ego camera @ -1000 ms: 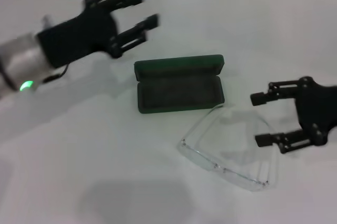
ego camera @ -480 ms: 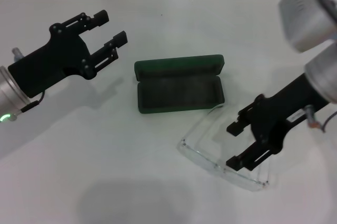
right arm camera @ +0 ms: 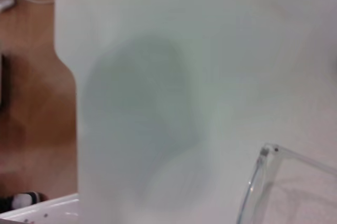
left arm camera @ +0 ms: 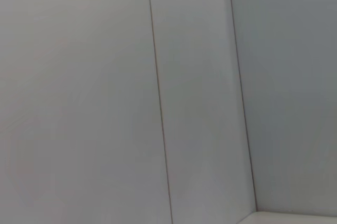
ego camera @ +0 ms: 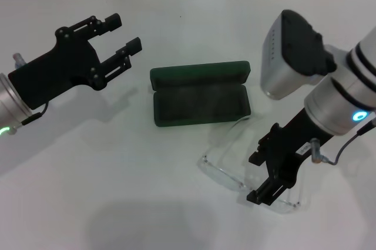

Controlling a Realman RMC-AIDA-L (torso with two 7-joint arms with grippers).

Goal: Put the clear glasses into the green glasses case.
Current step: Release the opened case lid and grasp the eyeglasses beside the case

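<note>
since half a second ago the right claw [ego camera: 263,169] has dropped lower and nearer the front of the white bench [ego camera: 117,191], and its arm has swung so that the grey wrist housing now sits right of the case; the left claw [ego camera: 120,34] has moved a little to the left and slightly down.

the right claw hangs over the clear glasses [ego camera: 226,174], above the middle of the lens, its two black fingers [ego camera: 265,191] spread wide, one over the area between the glasses' arms and one at the lens edge. whether they touch the plastic cannot be told. nothing is gripped.

the clear glasses lie flat on the bench, just in front of the green glasses case [ego camera: 200,94] and towards the right, lens towards the robot, one thin arm reaching back to the case's front right corner. in the right wrist view only a hinge corner of the clear glasses [right arm camera: 268,153] shows against the bench.

the green glasses case sits open at mid-bench, lid tilted back, dark lining exposed, nothing inside.

the left claw hovers above the bench to the left of the case, well apart from it, fingers wide and holding nothing. the left wrist view shows only a pale panelled wall [left arm camera: 105,98].
</note>
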